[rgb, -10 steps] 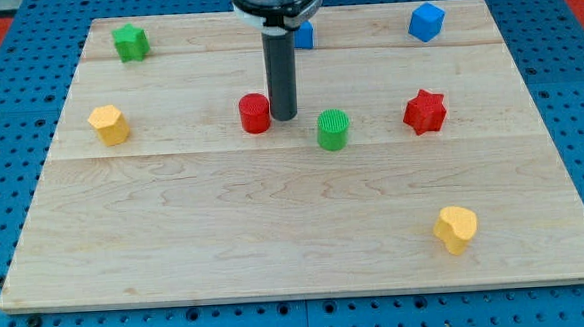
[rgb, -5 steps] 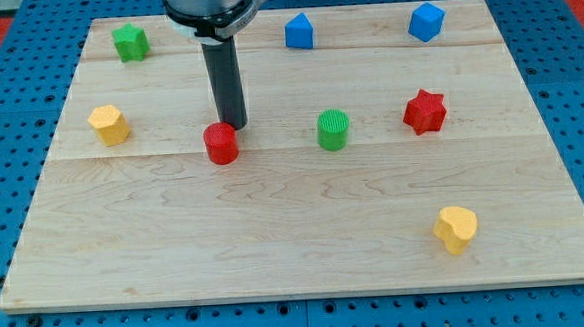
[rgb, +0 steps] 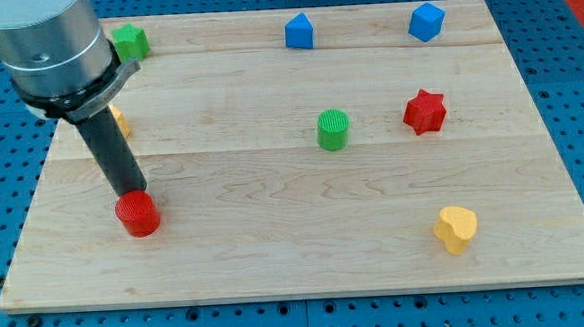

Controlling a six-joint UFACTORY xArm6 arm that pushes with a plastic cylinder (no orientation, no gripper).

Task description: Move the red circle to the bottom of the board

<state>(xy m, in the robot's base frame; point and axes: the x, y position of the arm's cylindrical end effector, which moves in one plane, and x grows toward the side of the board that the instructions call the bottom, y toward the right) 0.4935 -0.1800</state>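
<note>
The red circle (rgb: 138, 214) sits on the wooden board (rgb: 307, 253) at the view's lower left. My tip (rgb: 131, 193) is right behind it, on its upper side, touching or nearly touching it. The dark rod rises up and to the left from there.
A green cylinder (rgb: 333, 129) stands mid-board and a red star (rgb: 424, 111) to its right. A yellow heart (rgb: 456, 228) lies at the lower right. Two blue blocks (rgb: 299, 31) (rgb: 426, 21) sit along the top. A green block (rgb: 131, 40) is at top left; a yellow block (rgb: 119, 119) is mostly hidden behind the rod.
My tip has moved left and down the board, pushing the red circle from the middle to the lower left. The arm now covers most of the yellow block at left.
</note>
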